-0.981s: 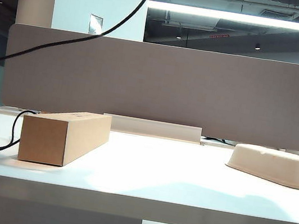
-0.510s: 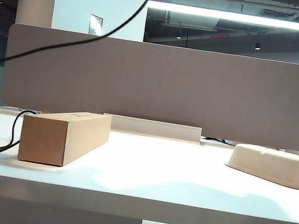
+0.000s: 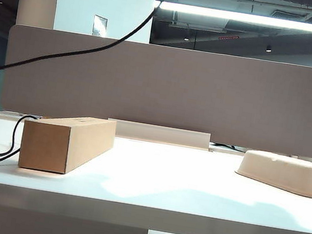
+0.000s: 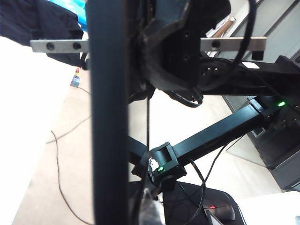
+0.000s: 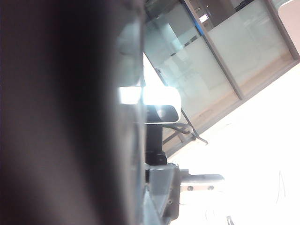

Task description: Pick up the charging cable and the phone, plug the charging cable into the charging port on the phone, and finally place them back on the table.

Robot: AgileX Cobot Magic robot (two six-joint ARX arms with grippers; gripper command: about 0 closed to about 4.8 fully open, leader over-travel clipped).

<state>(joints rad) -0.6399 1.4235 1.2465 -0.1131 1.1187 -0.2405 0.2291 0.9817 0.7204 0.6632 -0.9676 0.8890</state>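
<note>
1. You see little of your left gripper (image 4: 180,51) in the left wrist view: a black body and a silver rail. A dark upright band (image 4: 108,140) crosses just in front of it. The fingers are hidden, so you cannot tell how wide it stands or what it holds.
2. Your right gripper (image 5: 187,180) shows only a stub of silver rail beside a blurred dark mass (image 5: 56,117) with a glossy edge. It is closed, but you cannot tell what it clamps. Whether either dark shape is the phone, you cannot tell.
3. Neither gripper appears in the exterior view.
4. The charging cable (image 3: 65,54) sweeps from 12 o'clock down to the frame edge at 9 o'clock. Its lower part curls behind the cardboard box (image 3: 67,142) and runs off the bench (image 3: 179,198) at 8 o'clock.
5. Since a second ago, the cable's top end sits further right. Two strands now cross the bench edge at 8 o'clock, where there was one. The box and the off-white tray (image 3: 287,173) have not moved.
6. The bench is white and smooth, with the box at 8 o'clock and the tray at 4 o'clock, well apart.
7. A grey partition (image 3: 172,90) stands behind the bench. Above it, a strip light (image 3: 254,18) glows at 1 o'clock in a dim office.
</note>
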